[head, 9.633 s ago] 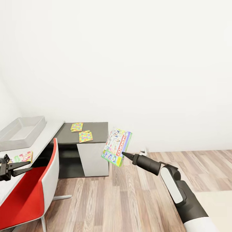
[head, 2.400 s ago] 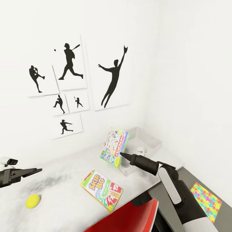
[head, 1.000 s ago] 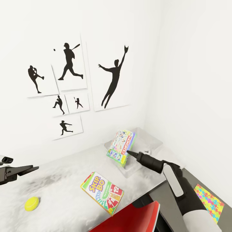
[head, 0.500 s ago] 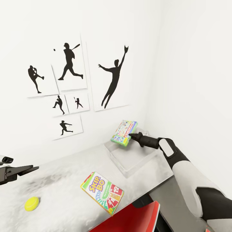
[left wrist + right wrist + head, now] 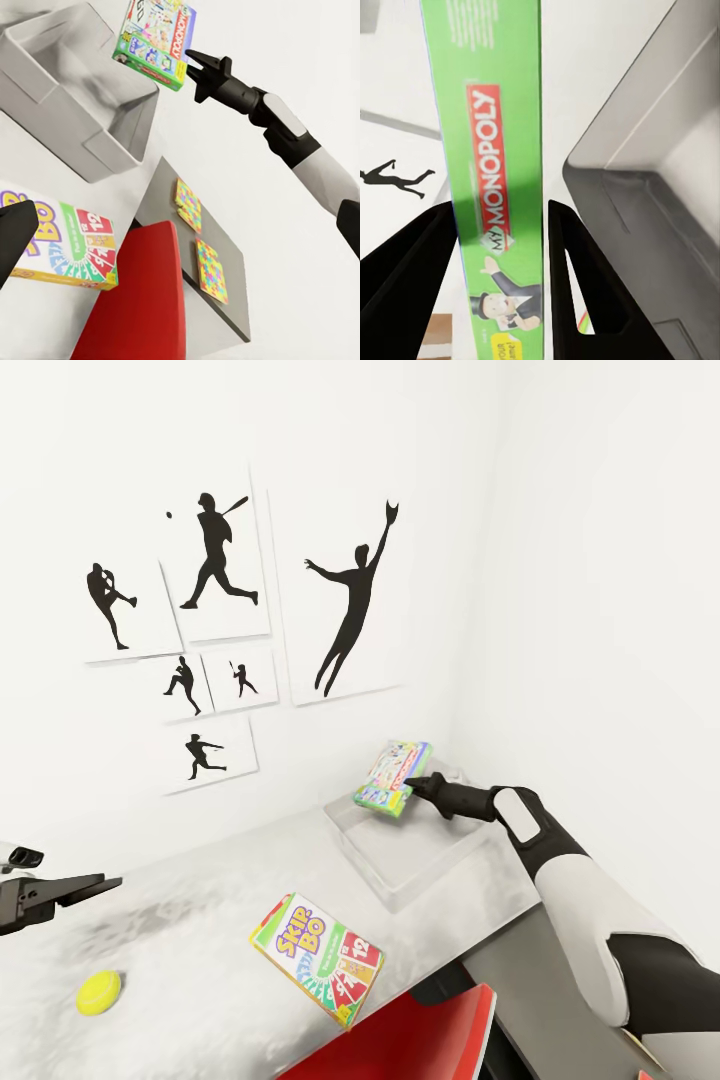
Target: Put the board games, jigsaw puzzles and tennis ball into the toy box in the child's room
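My right gripper [image 5: 409, 788] is shut on a green multicoloured Monopoly board game [image 5: 392, 777], holding it tilted in the air above the pale grey toy box [image 5: 400, 860] at the table's far corner. In the right wrist view the fingers [image 5: 577, 270] clamp the game's green edge [image 5: 495, 180], with the toy box [image 5: 660, 210] beyond. The Skip-Bo game [image 5: 315, 957] and the tennis ball [image 5: 99, 992] lie on the table [image 5: 200, 920]. My left gripper [image 5: 60, 888] hovers open near the table's left end. Two jigsaw puzzles [image 5: 188, 204] [image 5: 211, 270] lie on the dark lower wing.
A red-and-white chair [image 5: 400, 1040] is tucked at the table's near edge. Black baseball silhouette prints [image 5: 350, 610] hang on the wall behind the table. White walls close in the corner around the toy box.
My right arm has stretched forward and lifted the Monopoly game from the toy box's near side to above it, tilting it flatter. The left arm, Skip-Bo and ball have stayed put.
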